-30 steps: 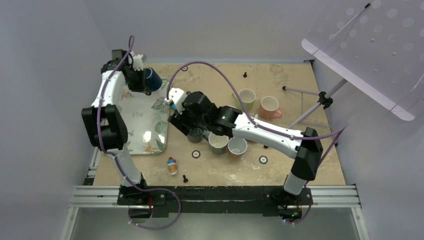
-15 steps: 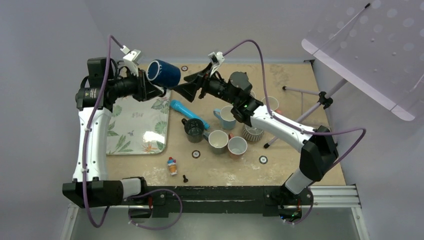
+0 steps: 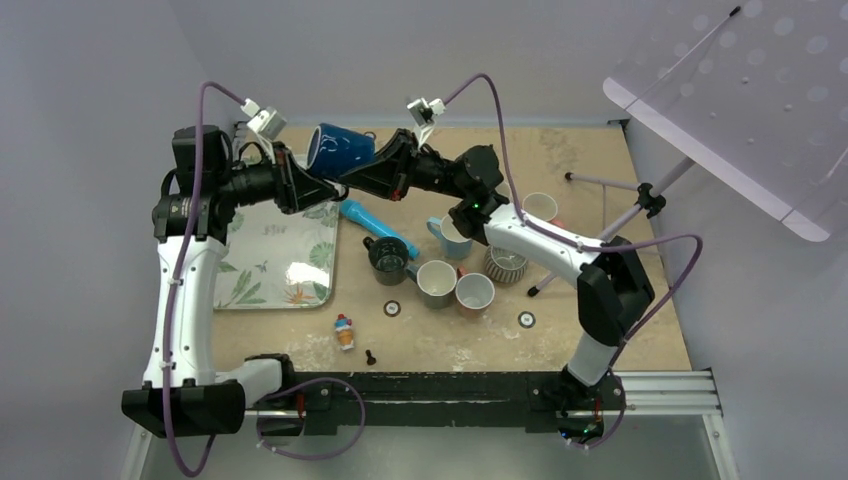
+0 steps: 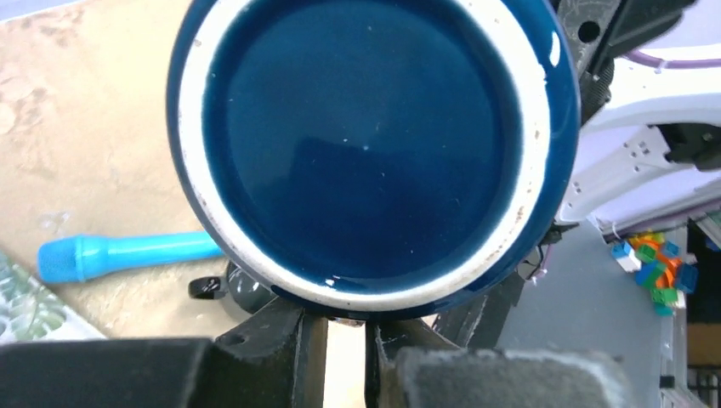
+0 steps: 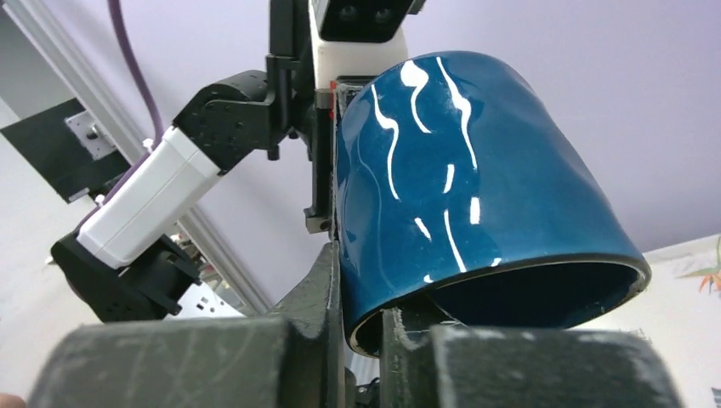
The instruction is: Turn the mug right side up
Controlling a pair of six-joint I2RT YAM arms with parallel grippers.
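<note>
The blue mug (image 3: pixel 342 150) hangs in the air above the table's far side, lying on its side between the two arms. Its base (image 4: pixel 374 144) faces the left wrist camera and its mouth faces the right arm. My left gripper (image 3: pixel 320 184) (image 4: pixel 347 319) has its fingers close together, only a narrow gap between them, with the tips at the lower edge of the base on a small part of the mug. My right gripper (image 3: pixel 362 172) (image 5: pixel 364 331) is shut on the mug's wall (image 5: pixel 459 187) at the rim, one finger outside and one inside.
Below lie a leaf-patterned tray (image 3: pixel 275 250), a light blue cylinder (image 3: pixel 372 217), a dark mug (image 3: pixel 388 258), a grey mug (image 3: pixel 436 282), a tan mug (image 3: pixel 474 293), a ribbed cup (image 3: pixel 505 265) and a small toy (image 3: pixel 344 331). A stand's leg (image 3: pixel 590 240) crosses the right side.
The right gripper has moved in from the right and shut on the mug's rim. The mug shifted slightly right. The left fingers have eased a little.
</note>
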